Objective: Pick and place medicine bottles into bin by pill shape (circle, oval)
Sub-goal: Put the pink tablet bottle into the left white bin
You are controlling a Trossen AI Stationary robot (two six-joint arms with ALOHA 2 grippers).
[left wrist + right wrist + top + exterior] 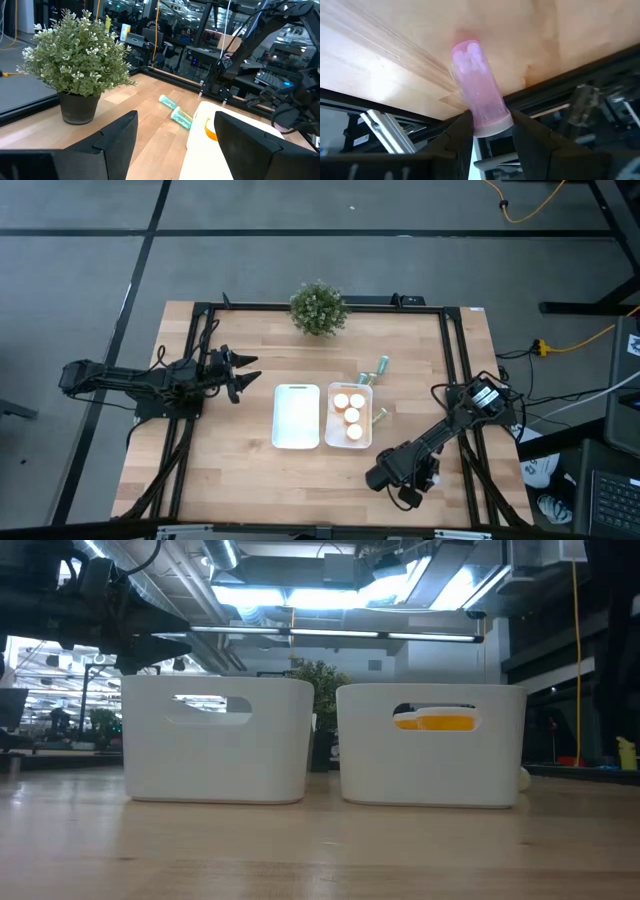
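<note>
Tabletop point(250, 480) seen from above, pale wood, two white bins at centre: left bin point(296, 416) bare inside, right bin point(349, 417) holding four orange bottles point(352, 416) with white caps; two teal bottles point(373, 372) lying just beyond that bin's upper right corner, another small bottle point(380, 416) just beside its right wall; potted plant point(319, 308) at upper centre; left gripper point(243, 373) parked at middle left, well apart from the bins, fingers spread; right gripper point(407, 491) at lower right, low over the wood, its load not discernible from this height.

Low view: both bins side by side, orange showing through the handle slot of the right one point(432, 744); left gripper visible at upper left, right gripper out of frame.

Left wrist view: own dark fingers point(115, 145) standing apart and holding nothing; plant at upper left, teal bottles point(176, 110) lying at centre beside the bin's corner.

Right wrist view: right gripper point(490, 129) pinching a pink bottle point(478, 90) near its capped end, body pointing toward the wood; bottle apparently just lifted or about to be.

Step in hand, by judgement: pick of the pink bottle secured, transport to come. Next move calls for raising it clear, carrying it toward upper left of the high frame, and choosing the bin by pill shape; pill shape not readable here.
</note>
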